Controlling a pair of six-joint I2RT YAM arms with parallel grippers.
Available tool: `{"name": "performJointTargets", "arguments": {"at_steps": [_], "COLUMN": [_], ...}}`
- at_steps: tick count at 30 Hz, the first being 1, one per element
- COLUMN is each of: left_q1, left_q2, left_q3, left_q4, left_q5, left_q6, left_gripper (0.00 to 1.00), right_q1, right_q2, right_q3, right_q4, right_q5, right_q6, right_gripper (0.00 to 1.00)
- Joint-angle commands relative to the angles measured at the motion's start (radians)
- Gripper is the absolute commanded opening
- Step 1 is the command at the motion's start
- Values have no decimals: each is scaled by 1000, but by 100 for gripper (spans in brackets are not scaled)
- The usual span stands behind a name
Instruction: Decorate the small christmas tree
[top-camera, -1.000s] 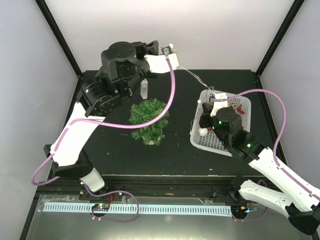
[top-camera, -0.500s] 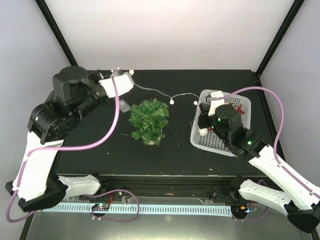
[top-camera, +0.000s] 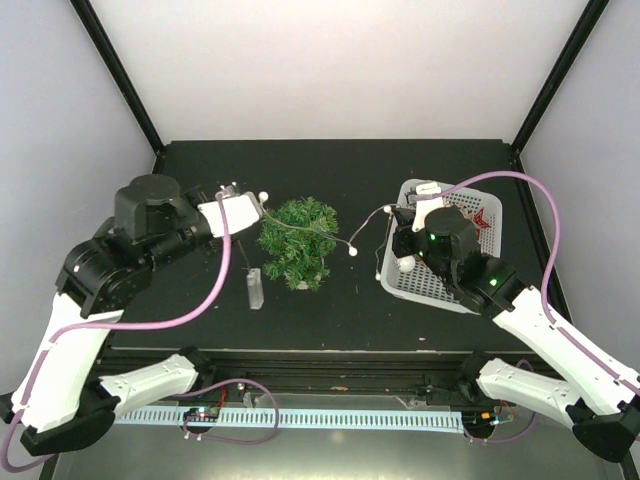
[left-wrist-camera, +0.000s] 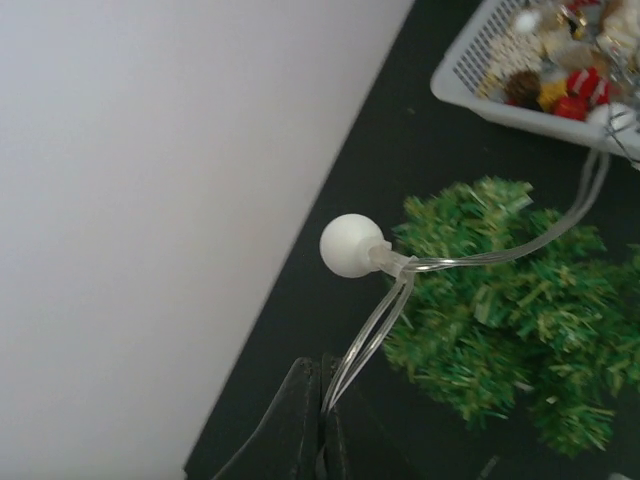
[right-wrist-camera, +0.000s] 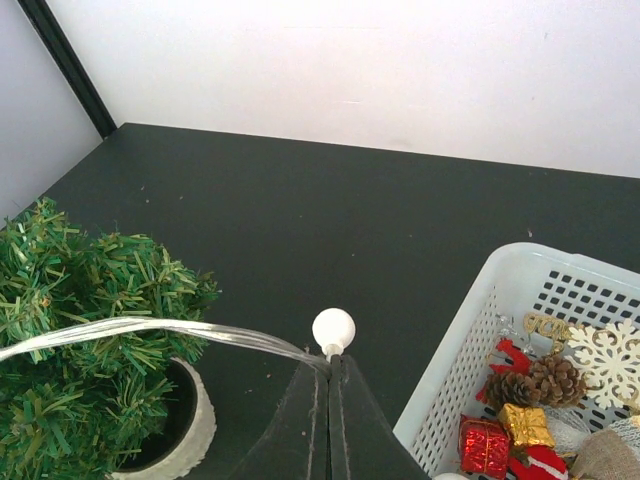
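1. The tree (top-camera: 298, 243) is standing upright in its white pot (right-wrist-camera: 195, 425) in the middle of the desk (top-camera: 400, 170), between the two arms and left of the basket (top-camera: 425, 292).
2. The left fingers (left-wrist-camera: 300, 430) are pinching fully shut on a light string (left-wrist-camera: 366, 340). The right fingers (right-wrist-camera: 310, 420) are clamping the same string just under a bulb (right-wrist-camera: 333, 328).
3. The string is draping across the tree's crown.
4. The tree is looking light and easy to tip, with soft, springy needles. It is probably best held at the pot, and a taut string is likely risking a topple.
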Motion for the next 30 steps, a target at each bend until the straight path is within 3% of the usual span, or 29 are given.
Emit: {"name": "performJointTargets", "arguments": {"at_steps": [1, 15, 30], "left_q1": [21, 42, 53], "left_q2": [-20, -26, 78], "left_q3": [-81, -264, -334], "left_q4": [34, 160, 374], "left_q5": [81, 241, 201], "left_q6": [-58, -129, -117], "left_gripper": [1, 2, 2], "right_q1": [-5, -5, -6], "right_q2": [-9, -4, 10], "right_q3": [26, 21, 48], "right_q4": [23, 15, 26], "right_q5": [16, 81, 105], "right_q6": [-6, -12, -22], "right_gripper": [1, 1, 1]}}
